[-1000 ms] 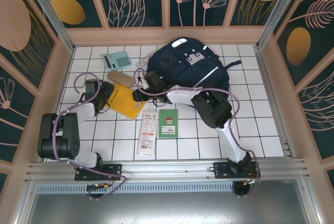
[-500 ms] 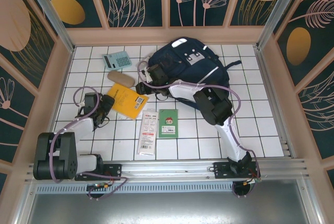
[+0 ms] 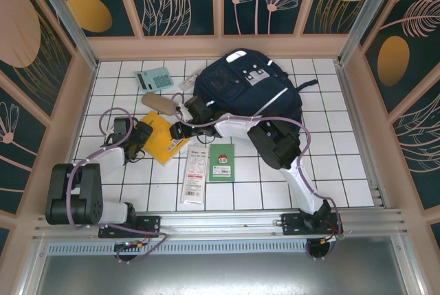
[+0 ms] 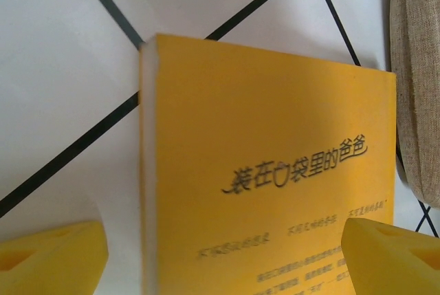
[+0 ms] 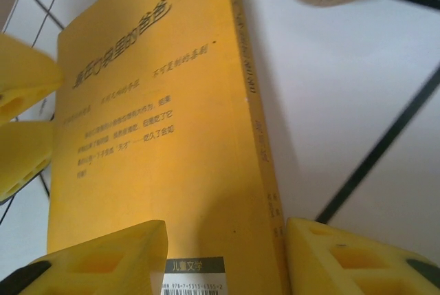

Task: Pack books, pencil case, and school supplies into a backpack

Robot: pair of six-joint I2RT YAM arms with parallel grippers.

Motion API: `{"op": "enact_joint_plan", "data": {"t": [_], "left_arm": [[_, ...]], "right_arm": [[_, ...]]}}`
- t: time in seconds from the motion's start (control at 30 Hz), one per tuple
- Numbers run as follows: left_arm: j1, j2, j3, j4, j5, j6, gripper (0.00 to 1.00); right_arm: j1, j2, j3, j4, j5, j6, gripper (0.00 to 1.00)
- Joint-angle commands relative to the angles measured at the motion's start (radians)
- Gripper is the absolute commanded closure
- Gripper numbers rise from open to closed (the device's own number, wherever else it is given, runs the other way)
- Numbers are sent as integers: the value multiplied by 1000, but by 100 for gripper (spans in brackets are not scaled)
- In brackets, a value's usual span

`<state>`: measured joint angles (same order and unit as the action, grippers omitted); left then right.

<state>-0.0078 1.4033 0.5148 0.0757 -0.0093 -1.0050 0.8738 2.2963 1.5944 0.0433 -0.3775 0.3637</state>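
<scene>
Left gripper (image 3: 143, 137) is standing wide open at the book's (image 3: 163, 140) left edge. Right gripper (image 3: 179, 131) is straddling the book's right corner; grip cannot be told. Backpack (image 3: 247, 92) is lying right of the book.

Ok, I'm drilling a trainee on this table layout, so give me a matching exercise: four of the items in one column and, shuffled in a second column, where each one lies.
Things
1. teal calculator with light keys
2. tan fabric pencil case with rounded ends
3. small green book with a house picture
4. orange-yellow flat book with black characters

Places
A. directly right of the long white-and-red pack
B. between the calculator and the orange-yellow book
C. farthest back of the four, left of the navy-blue fabric backpack
D. on the near side of the pencil case

Pairs: 1-C, 2-B, 3-A, 4-D
</scene>
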Motion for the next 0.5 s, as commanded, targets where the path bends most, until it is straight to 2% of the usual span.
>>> {"op": "enact_joint_plan", "data": {"t": [0.0,0.17,0.33,0.47], "left_arm": [[-1,86,24,107,11,53,10],[0,129,77,108,35,89,10],[-1,124,89,92,47,104,10],[0,58,26,63,31,102,11]], "right_arm": [[17,-43,-13,-6,-72,10,51],[27,-97,-55,9,-117,11,52],[14,-120,-54,-14,7,-3,52],[-13,-84,-7,-30,31,0,52]]}}
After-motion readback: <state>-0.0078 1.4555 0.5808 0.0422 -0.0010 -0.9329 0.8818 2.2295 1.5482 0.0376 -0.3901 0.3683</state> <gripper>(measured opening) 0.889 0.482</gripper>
